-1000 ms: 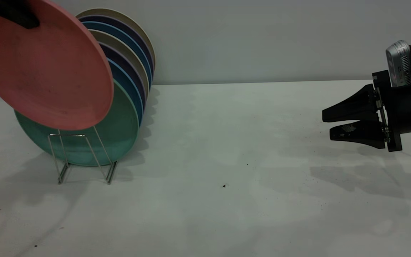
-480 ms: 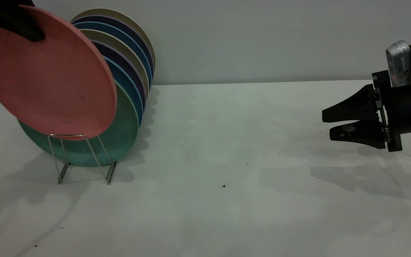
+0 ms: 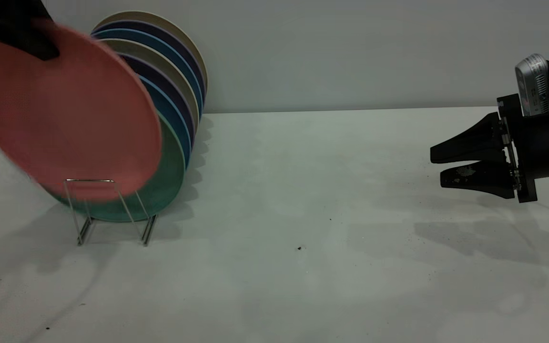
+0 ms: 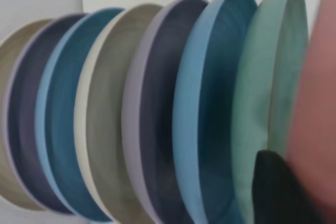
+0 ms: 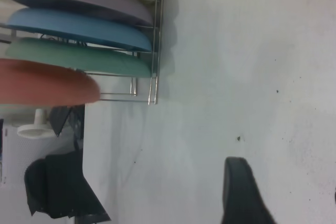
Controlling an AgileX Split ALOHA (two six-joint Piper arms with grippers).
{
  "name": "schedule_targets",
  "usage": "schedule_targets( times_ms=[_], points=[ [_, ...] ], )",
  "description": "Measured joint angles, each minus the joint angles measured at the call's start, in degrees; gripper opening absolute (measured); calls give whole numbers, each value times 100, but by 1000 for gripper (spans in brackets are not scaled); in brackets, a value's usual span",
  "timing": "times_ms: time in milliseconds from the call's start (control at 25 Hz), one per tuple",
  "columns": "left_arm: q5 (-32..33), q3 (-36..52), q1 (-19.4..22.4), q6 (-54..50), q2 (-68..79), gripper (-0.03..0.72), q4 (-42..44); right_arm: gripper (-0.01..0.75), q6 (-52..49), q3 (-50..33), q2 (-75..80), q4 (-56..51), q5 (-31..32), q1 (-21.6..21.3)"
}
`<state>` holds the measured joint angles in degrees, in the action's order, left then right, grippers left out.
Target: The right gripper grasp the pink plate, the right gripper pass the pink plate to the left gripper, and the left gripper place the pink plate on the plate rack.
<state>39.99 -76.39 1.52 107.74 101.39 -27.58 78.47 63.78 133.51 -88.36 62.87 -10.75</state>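
Your pink plate (image 3: 67,112) hangs tilted below the left gripper (image 3: 15,28), whose fingers are opening to release its upper rim. Its lower edge sits at the front loop of the plate rack (image 3: 112,209), just before the teal-green plate (image 3: 167,186). The right gripper (image 3: 439,166) hovers well apart above the surface (image 3: 303,267), fingers slightly spread.

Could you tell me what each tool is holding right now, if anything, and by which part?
The left tool is releasing the pink plate at its upper rim, above the plate rack. The right tool, parked far right, holds nothing.
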Motion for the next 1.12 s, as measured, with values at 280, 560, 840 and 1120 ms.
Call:
schedule_targets(
  times_ms=[280,560,840,1120],
  points=[
    [18,0,-1,-619,0,445,93,440,0,0,0,0,0,0],
    [39,0,-1,-997,-336,472,133,440,-6,0,0,-13,16,0],
    [107,0,-1,-1543,-1262,472,145,428,-129,0,-384,-109,168,0],
    [541,0,-1,-4469,-2195,472,42,403,-1046,-10,-2556,1209,268,0]
  ],
)
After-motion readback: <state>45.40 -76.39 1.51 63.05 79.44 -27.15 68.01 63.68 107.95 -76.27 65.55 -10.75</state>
